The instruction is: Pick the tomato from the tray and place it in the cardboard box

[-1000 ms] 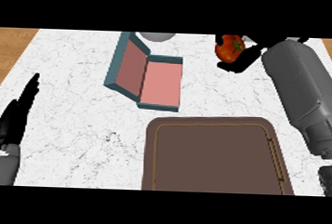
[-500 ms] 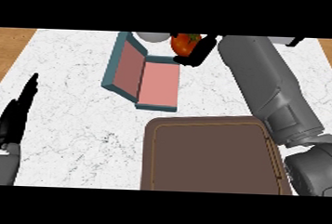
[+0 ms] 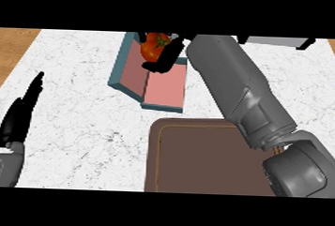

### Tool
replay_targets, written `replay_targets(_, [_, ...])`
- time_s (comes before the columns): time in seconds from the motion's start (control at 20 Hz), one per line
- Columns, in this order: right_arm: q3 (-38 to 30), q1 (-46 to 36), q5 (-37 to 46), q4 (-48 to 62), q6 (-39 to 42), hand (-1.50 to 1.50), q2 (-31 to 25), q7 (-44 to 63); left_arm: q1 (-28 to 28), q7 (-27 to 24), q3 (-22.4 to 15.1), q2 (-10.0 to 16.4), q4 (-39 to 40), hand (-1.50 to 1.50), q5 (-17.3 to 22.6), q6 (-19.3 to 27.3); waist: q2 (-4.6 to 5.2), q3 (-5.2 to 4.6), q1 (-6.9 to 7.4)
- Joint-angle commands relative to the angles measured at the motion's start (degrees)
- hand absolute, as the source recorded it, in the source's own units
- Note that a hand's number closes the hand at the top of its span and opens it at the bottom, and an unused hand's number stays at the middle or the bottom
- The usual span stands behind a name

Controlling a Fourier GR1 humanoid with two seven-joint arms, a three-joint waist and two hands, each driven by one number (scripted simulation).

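- White marbled tabletop [image 3: 80, 107], with wood showing past its left and right edges. A brown tray [image 3: 196, 167] sat low in the middle. The cardboard box [image 3: 164, 89] lay beyond it at a slant, with teal walls and a pink floor.
- Step in hand: the end of the carry, as I judged it. The tomato [image 3: 153, 45] was off the tray and in my right hand [image 3: 165, 58], at the far end of the box.
- I could not tell whether it hung above the box floor or touched it.
- My fingers [image 3: 171, 51] were curled round the tomato and closed on it. Red skin showed on their left side.
- My right forearm [image 3: 233, 89] ran up over the tray's right side to the box.
- My left hand [image 3: 21, 112] rested near the tabletop's left edge, straight-fingered and holding nothing.
- Next move, by my reckoning: lower the tomato until it sits well inside the walls. Then uncurl and lift straight clear.
- Risk noted: the tomato is round and near the far wall, so it could roll on release.
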Motion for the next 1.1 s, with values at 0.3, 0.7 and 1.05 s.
replay_targets(0.3, [3.5, -2.6, -1.6, 7.2, -9.6, 1.50, 0.8, 6.4, -4.7, 1.6, -3.0, -2.0, 0.4, 0.00, -1.8, -0.1, 0.88, -0.10, 4.72])
replay_targets(0.7, [2.3, 1.7, -3.7, 10.0, -5.3, -1.50, 0.8, 9.1, -7.0, 3.5, -3.8, -2.4, -0.8, 0.00, -1.7, -1.1, 1.12, -0.01, 6.23])
replay_targets(1.05, [-2.1, 1.0, -8.4, 8.8, -6.5, -1.50, 0.8, 2.8, -6.8, 2.4, -3.3, -2.3, 1.6, 0.00, -2.4, -0.1, 1.27, 0.03, 5.59])
